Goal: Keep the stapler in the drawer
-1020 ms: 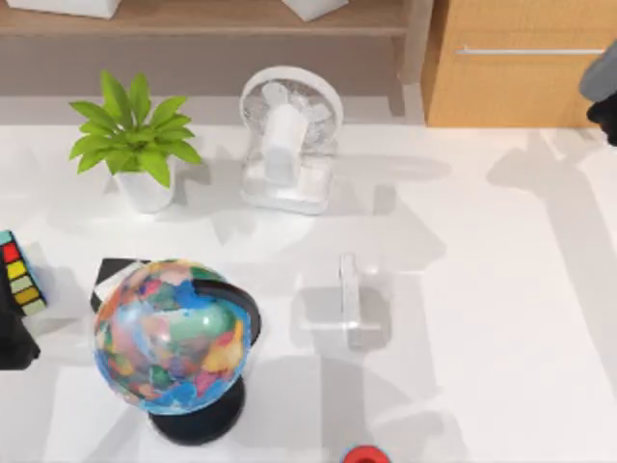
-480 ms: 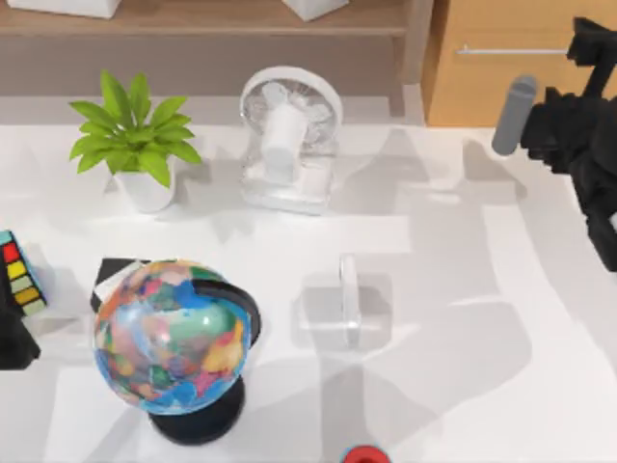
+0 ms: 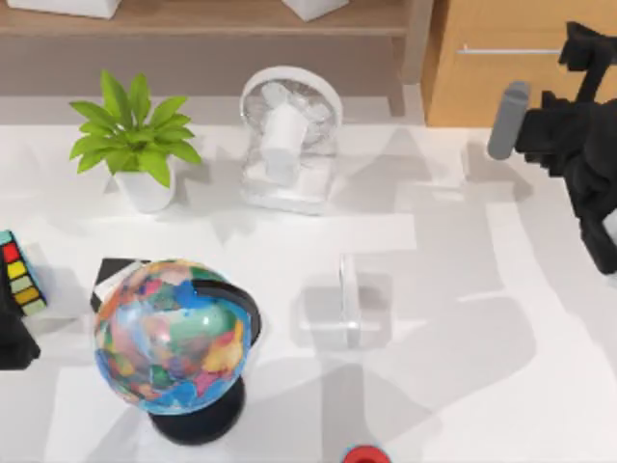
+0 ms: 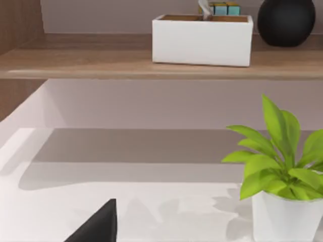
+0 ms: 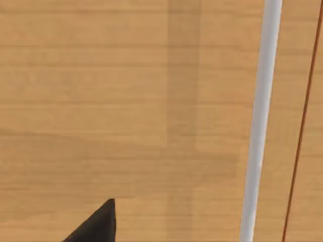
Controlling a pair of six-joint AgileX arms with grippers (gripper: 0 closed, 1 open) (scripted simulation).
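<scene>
drawer (image 3: 521, 77): shut, far right of the table, silver handle (image 5: 257, 121) right in front of the right wrist camera
right gripper (image 3: 578, 43): up against the drawer front, honestly can't tell if the fingers are spread or closed; could slip past the thin bar
stapler (image 3: 349, 299): mid-table, untouched, well apart from the drawer
left arm: parked at the left edge

no readable text (globe unlabelled), no signs
</scene>
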